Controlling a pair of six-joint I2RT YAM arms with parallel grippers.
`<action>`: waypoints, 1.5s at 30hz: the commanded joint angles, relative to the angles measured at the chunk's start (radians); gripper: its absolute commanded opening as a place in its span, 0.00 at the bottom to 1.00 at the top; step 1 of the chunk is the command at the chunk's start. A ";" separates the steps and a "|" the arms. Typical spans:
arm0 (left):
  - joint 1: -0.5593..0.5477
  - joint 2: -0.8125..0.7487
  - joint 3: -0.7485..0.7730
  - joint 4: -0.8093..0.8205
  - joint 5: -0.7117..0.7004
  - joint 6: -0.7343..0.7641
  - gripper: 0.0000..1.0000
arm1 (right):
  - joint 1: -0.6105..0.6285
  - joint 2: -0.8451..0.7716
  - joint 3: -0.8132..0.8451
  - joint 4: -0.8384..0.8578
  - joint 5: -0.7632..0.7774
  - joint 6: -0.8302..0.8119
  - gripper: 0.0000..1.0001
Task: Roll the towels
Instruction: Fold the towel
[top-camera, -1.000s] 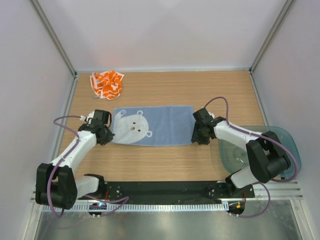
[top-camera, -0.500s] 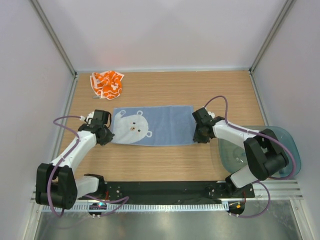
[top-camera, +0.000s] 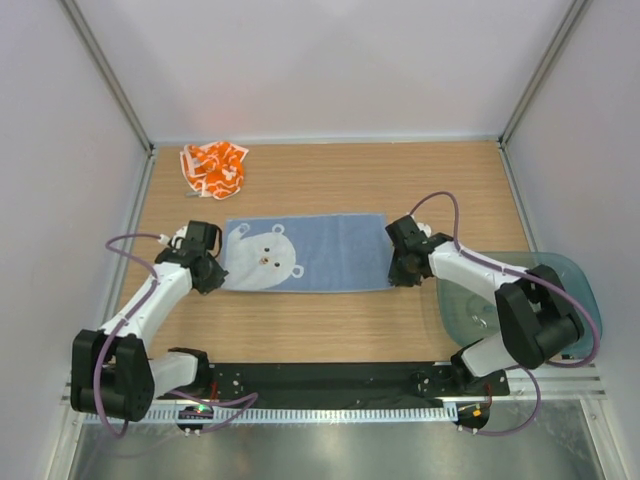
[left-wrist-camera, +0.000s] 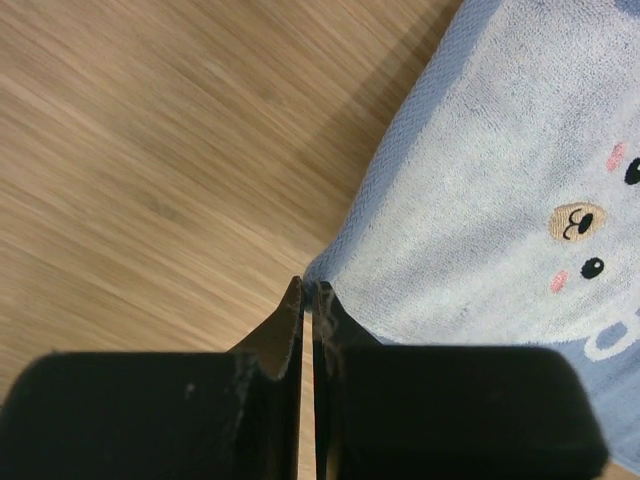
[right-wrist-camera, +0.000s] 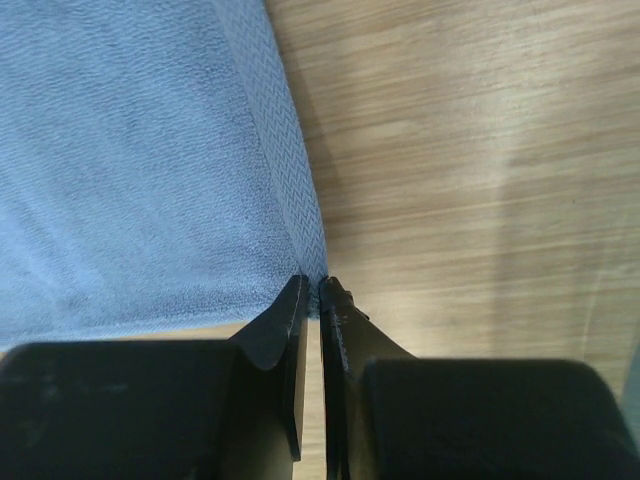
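Wood makes up the big table (top-camera: 330, 320), and nothing about it has changed. On it, in the middle of the top view, the blue towel (top-camera: 330, 252) lies flat and spread out, with a white bear face near its left end. It sits where it did a second ago, but its lower right corner now reaches a tiny bit further right. At the lower right of the top view, the see-through teal tray (top-camera: 590, 300) sits partly under the right arm and has not moved. The orange towel (top-camera: 213, 168) is in a crumpled heap at the upper left of the table, well apart from the blue one, just as before. The right gripper (top-camera: 403, 268) is the thing that changed most. A second ago its jaws stood apart beside the towel's right edge. Now, in the right wrist view, the right gripper (right-wrist-camera: 312, 285) has its jaws almost pressed together, pinching the very tip of the towel's (right-wrist-camera: 130, 150) corner. The left gripper (top-camera: 212, 268) has stayed put at the towel's lower left corner. In its own wrist view, the left gripper (left-wrist-camera: 308, 290) has its jaws squeezed tight together, nipping that corner of the towel (left-wrist-camera: 500, 150), which lifts a little off the wood there.
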 joint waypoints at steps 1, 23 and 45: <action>0.008 -0.050 0.038 -0.052 -0.001 0.003 0.00 | 0.021 -0.081 0.043 -0.054 0.017 0.000 0.01; 0.008 -0.154 0.212 -0.330 0.091 0.015 0.00 | 0.144 -0.392 0.107 -0.340 0.162 0.094 0.01; 0.035 0.410 0.585 -0.280 0.039 0.131 0.01 | 0.006 0.057 0.408 -0.260 0.137 -0.079 0.01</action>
